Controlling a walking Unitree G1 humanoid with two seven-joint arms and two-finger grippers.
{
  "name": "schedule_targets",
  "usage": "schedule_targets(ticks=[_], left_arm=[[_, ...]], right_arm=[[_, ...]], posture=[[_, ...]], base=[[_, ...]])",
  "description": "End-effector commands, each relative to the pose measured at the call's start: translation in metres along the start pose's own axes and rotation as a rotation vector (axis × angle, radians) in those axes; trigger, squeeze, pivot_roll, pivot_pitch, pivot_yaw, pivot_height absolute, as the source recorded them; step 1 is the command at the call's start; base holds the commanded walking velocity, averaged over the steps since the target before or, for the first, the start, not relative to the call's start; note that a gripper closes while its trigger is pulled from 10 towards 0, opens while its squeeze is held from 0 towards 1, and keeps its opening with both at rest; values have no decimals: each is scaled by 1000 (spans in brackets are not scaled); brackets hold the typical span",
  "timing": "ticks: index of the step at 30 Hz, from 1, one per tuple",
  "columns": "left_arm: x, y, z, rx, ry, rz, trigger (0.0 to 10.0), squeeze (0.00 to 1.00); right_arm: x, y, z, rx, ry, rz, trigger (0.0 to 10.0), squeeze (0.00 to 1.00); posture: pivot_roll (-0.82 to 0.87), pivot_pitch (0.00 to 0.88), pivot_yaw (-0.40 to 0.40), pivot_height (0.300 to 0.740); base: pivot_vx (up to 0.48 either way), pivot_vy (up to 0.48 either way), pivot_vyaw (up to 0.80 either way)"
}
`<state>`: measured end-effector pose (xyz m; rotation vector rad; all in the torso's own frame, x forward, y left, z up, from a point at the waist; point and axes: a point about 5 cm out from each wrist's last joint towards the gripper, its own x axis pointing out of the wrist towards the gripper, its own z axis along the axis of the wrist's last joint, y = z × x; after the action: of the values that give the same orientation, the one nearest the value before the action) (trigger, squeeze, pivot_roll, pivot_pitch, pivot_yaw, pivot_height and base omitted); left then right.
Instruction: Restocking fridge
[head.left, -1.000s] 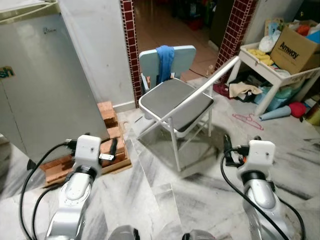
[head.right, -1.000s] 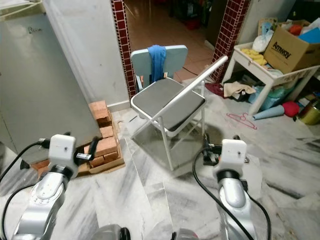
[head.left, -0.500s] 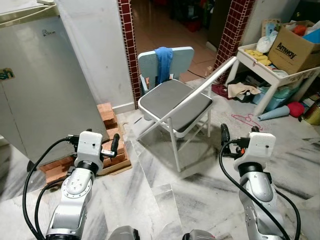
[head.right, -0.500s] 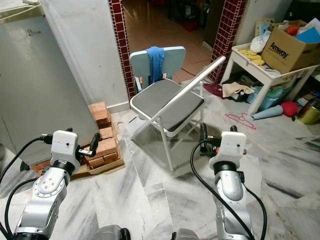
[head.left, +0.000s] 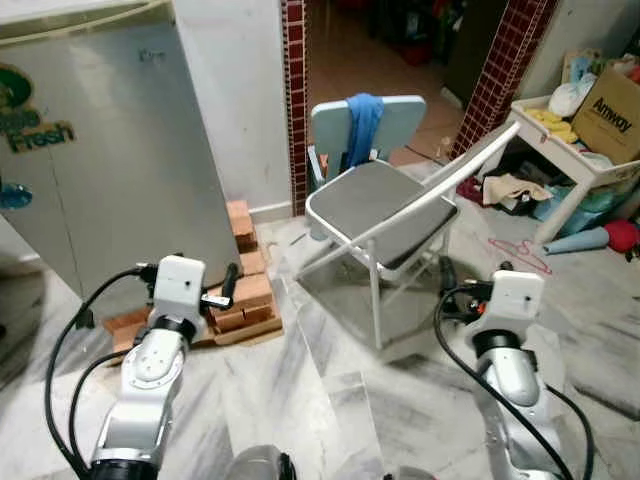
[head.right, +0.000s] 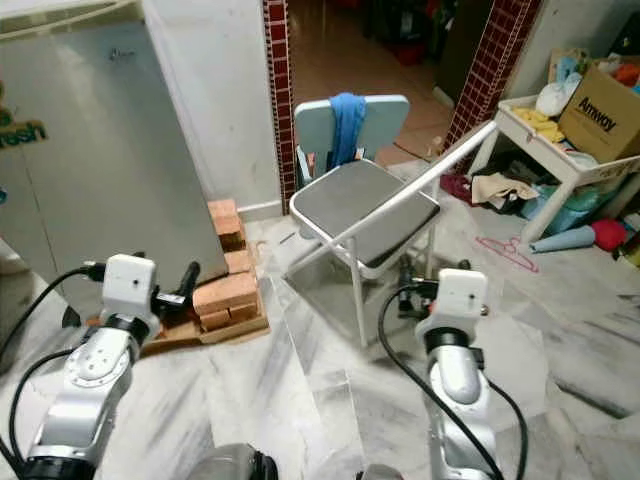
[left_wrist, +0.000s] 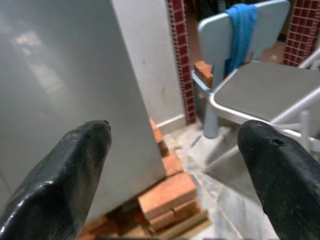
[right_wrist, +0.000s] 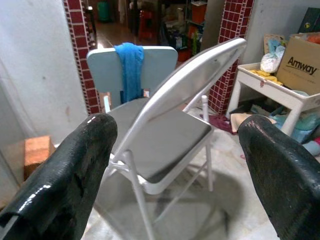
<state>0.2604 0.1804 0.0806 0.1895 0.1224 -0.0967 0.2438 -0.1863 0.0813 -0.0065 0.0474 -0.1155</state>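
You are swinging the head camera toward the fridge (head.left: 110, 160): against a second ago its grey door is taking up far more of your left side, while the folding chair (head.left: 385, 205) and brick stack (head.left: 245, 290) are sliding right (a shift of view, not of the things). That suggests you are still approaching, with nothing yet to restock. The left gripper (left_wrist: 175, 165) is hanging low near the bricks, fingers spread wide and empty; the right gripper (right_wrist: 175, 170) is facing the chair, likewise wide and empty. The fridge door is standing closed.
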Motion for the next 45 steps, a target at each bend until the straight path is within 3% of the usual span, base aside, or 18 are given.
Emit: schedule_targets(ticks=[1, 7, 15, 39, 45], left_arm=[[3, -7, 6, -6, -19, -25, 10000, 0], [1, -6, 9, -43, -20, 12, 10000, 0], [-2, -14, 8, -35, -14, -27, 10000, 0], [-7, -4, 4, 24, 19, -31, 10000, 0], [-2, -13, 5, 14, 16, -60, 10000, 0]], right_arm=[[0, -4, 0, -8, 1, -15, 10000, 0], [0, -11, 1, -5, -5, -47, 10000, 0], [0, -11, 3, -6, -7, -40, 10000, 0], [-6, -14, 3, 5, -1, -77, 10000, 0], [-7, -19, 6, -11, -10, -90, 10000, 0]], posture=[[-4, 2, 43, 740], [-9, 26, 51, 740], [-14, 43, 54, 740], [-17, 94, 83, 740], [-41, 89, 78, 740]], base=[[0, 472, 0], [0, 472, 0], [0, 472, 0], [0, 472, -24], [0, 480, -102]])
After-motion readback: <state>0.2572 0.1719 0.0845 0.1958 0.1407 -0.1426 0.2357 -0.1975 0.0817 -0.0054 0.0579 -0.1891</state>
